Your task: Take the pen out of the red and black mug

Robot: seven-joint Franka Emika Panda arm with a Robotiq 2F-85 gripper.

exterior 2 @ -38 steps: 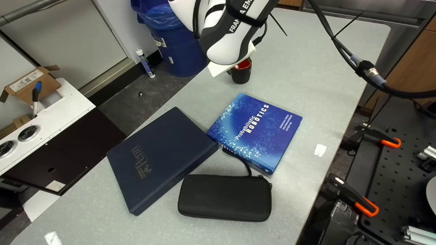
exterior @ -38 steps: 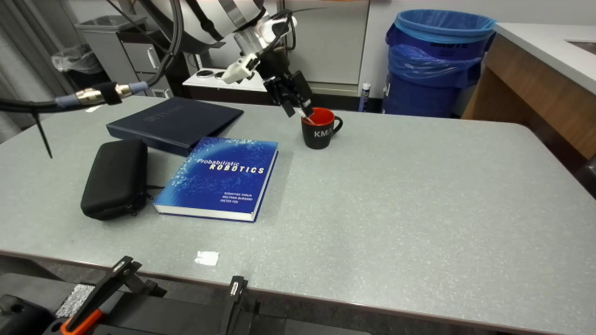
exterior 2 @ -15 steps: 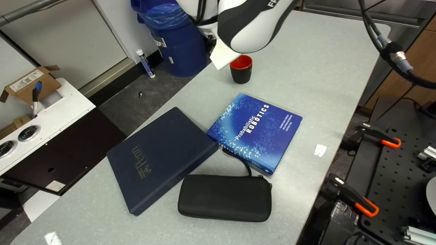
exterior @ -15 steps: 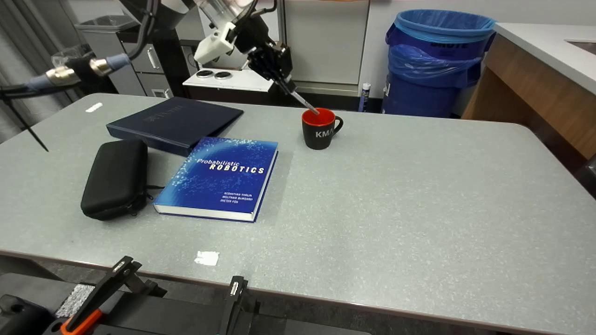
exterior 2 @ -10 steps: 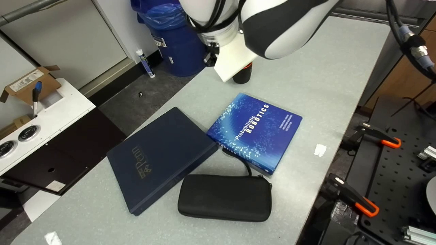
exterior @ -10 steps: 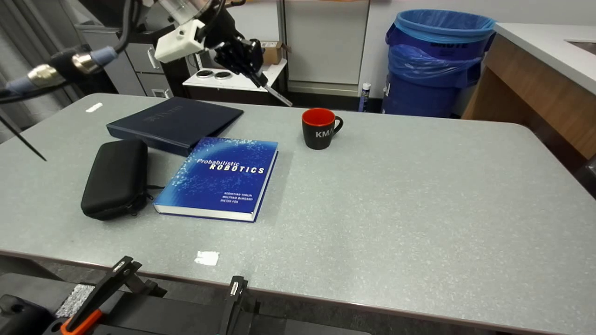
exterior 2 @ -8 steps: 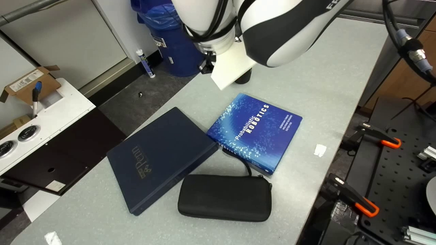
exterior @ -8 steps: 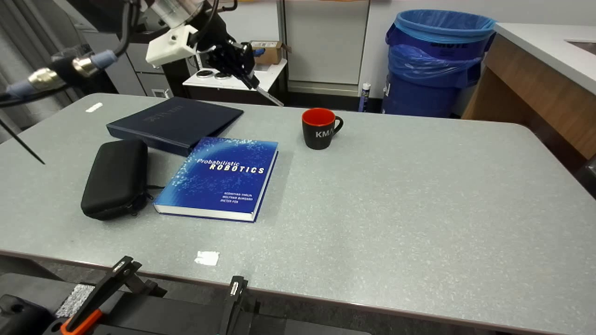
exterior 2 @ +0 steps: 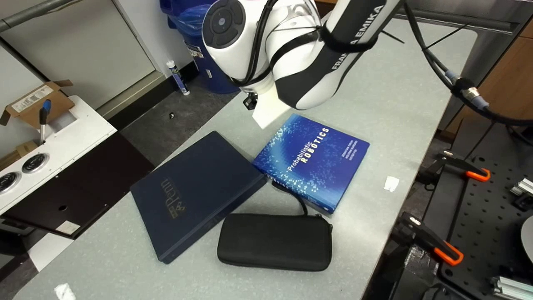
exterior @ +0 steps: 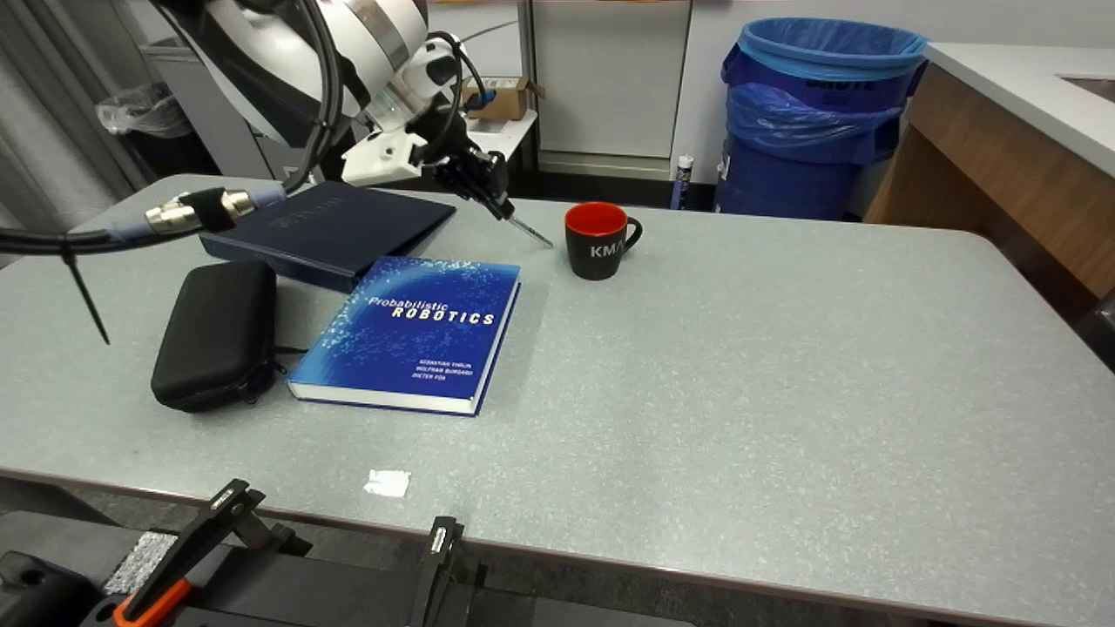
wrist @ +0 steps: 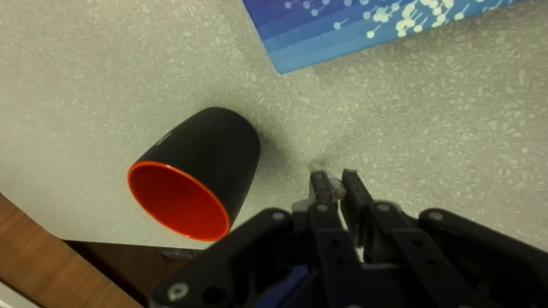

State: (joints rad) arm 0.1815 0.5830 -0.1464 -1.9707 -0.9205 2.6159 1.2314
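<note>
In an exterior view, the red and black mug (exterior: 595, 252) stands upright on the table, its red inside bare. My gripper (exterior: 507, 212) is low to its left, shut on the pen (exterior: 530, 232). The thin grey pen slants down toward the table beside the mug, its tip apart from the mug's side. Whether that tip touches the table I cannot tell. The wrist view shows the pen's pale end (wrist: 338, 188) pinched between the fingertips of my gripper (wrist: 335, 174), with the mug (wrist: 214, 149) to the left. The arm hides the mug in an exterior view.
A blue book (exterior: 418, 335) lies in front of the gripper, beside a dark blue binder (exterior: 327, 226) and a black zip case (exterior 2: 275, 241). Behind the table's far edge stands a blue bin (exterior: 784, 165). A cable (exterior: 174, 218) hangs from the arm.
The pen, earlier leaning in the mug, came out with my gripper, up and to the left in an exterior view. Over the last half second gripper and pen have sunk toward the table beside the mug.
</note>
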